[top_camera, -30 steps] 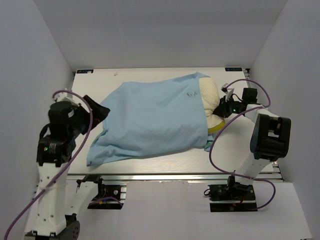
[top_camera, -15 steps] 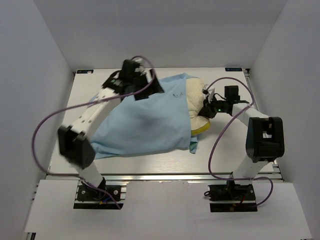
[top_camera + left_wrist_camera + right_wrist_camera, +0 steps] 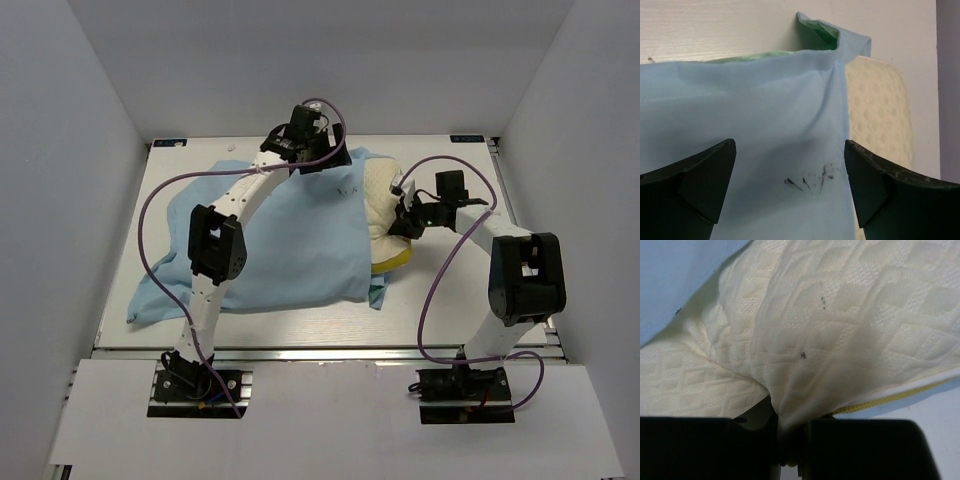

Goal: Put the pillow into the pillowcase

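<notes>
Two hands: right hand [image 3: 790, 442] pinches pillow [image 3: 850, 315] fabric; left hand [image 3: 790, 187], spread wide, hovers over pillowcase [image 3: 750, 115].

The left arm [image 3: 235, 200] and right arm [image 3: 522, 272] are slim white links joined by boxy black housings. A purple cable [image 3: 150, 215] loops along each. The left gripper [image 3: 790, 145] has dark, wedge-shaped fingers [image 3: 700, 182].

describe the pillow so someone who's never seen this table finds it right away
On the white table, a big light blue pillowcase lies spread across the middle. The pillow sticks out of its right end, where the right hand pinches it. It is the only thick, cream, quilted thing there, with a yellow edge at its near corner.
</notes>
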Action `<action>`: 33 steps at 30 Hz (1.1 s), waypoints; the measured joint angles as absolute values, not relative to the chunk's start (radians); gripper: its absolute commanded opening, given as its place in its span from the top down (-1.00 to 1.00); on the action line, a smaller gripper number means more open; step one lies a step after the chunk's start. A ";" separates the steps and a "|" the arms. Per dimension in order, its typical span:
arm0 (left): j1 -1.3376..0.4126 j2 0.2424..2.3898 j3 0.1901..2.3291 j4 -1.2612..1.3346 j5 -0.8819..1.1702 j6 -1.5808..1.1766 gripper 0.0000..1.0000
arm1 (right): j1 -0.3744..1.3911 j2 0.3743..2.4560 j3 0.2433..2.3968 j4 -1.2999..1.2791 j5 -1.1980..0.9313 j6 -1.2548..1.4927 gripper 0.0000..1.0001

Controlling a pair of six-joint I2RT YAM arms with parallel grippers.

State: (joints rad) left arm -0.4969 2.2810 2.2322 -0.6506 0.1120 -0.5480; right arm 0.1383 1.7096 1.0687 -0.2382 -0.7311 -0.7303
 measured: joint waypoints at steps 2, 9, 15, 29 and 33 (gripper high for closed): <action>-0.496 2.308 2.233 -0.618 0.111 -0.538 -0.96 | 0.139 1.710 1.079 -0.252 -0.731 -0.736 0.78; -0.498 2.318 2.074 -0.374 0.095 -0.471 -0.96 | 0.140 1.710 1.082 -0.266 -0.728 -0.735 0.77; -0.496 2.290 1.915 -0.118 0.204 -0.243 -0.96 | 0.140 1.710 1.082 -0.275 -0.730 -0.731 0.73; -0.427 2.238 1.901 0.042 0.538 0.129 -0.95 | 0.140 1.689 1.063 -0.317 -0.760 -0.755 0.59; -0.355 2.339 2.077 0.028 0.714 0.094 -0.93 | 0.140 1.689 1.063 -0.324 -0.762 -0.766 0.59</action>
